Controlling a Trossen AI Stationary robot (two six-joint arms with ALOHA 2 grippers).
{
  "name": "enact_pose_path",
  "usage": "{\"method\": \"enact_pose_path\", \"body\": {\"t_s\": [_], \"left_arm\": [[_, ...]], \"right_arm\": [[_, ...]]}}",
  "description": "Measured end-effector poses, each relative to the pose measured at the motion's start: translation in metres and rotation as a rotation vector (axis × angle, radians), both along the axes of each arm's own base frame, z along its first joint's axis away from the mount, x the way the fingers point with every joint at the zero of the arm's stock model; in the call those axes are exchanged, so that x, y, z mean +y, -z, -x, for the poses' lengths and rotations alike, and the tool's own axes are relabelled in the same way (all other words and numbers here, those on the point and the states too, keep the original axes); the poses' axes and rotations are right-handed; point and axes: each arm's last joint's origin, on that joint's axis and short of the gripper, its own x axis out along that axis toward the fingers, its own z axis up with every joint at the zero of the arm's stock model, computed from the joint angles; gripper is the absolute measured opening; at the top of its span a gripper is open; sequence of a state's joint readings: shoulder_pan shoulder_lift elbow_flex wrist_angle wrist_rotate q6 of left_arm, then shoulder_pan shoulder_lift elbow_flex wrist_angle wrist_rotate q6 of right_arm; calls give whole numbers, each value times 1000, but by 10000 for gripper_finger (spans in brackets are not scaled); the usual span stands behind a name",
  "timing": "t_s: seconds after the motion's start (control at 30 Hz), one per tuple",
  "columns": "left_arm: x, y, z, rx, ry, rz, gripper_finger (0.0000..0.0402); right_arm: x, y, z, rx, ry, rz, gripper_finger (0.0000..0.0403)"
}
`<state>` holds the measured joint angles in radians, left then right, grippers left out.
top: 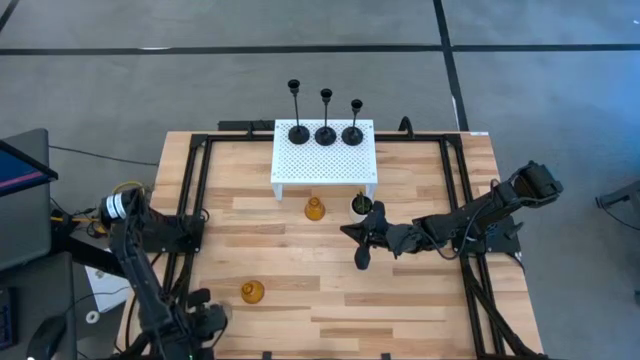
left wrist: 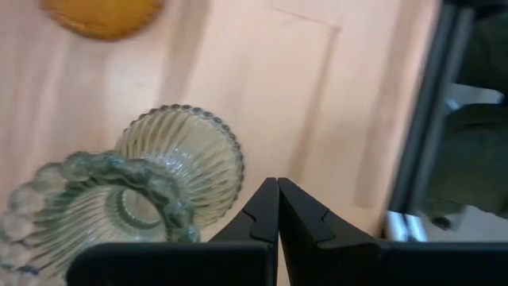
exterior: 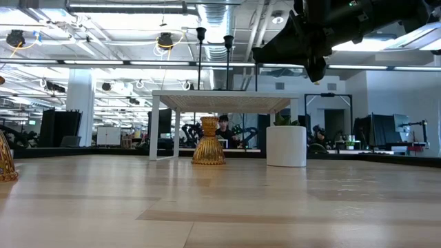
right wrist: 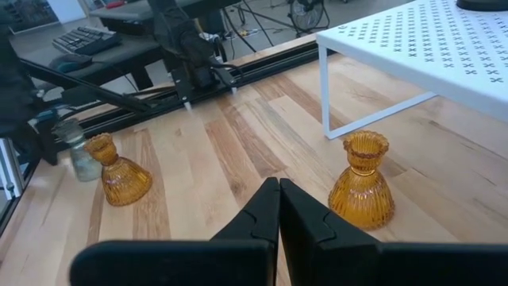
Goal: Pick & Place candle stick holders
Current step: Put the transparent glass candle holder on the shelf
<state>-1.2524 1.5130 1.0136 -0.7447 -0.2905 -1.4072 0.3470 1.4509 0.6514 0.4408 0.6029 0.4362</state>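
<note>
While the left arm moves and the right hangs idle above the wood, the layout reads view by view as follows.

High view: three black stemmed holders (top: 325,120) stand in a row on the white perforated riser (top: 300,165), tallest on the picture's left, which looks like a graded display already filled. One amber glass holder (top: 314,208) sits just in front of the riser, beside the small potted plant (top: 361,205); a second amber holder (top: 252,292) stands well apart toward the left arm.

Right gripper (top: 362,255): reaches over mid-table near the plant, fingers pressed together, carrying nothing.

Left gripper (left wrist: 278,210): low at the table's near-left corner, also pinched shut and empty.

Low view: the amber holder (exterior: 208,141) stands upright under the riser's front edge, ribbed, flared at the base, narrow at the neck; the white pot (exterior: 286,145) is beside it.

Left wrist view: a pale grey-green ribbed glass holder (left wrist: 139,187) with a beaded rim lies just beside the closed fingertips, not between them.

Right wrist view: both amber holders (right wrist: 363,183) (right wrist: 117,171) are upright, untouched; the nearer one seems the likelier next pick.
</note>
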Motion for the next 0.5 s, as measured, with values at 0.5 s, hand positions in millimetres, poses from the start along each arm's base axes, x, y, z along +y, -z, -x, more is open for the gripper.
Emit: {"method": "enact_pose_path", "body": {"t_s": [0.5], "left_arm": [[36,17,-8,-25,-77,-135,3]], "right_arm": [[9,2,3,17,-30,9,0]]}}
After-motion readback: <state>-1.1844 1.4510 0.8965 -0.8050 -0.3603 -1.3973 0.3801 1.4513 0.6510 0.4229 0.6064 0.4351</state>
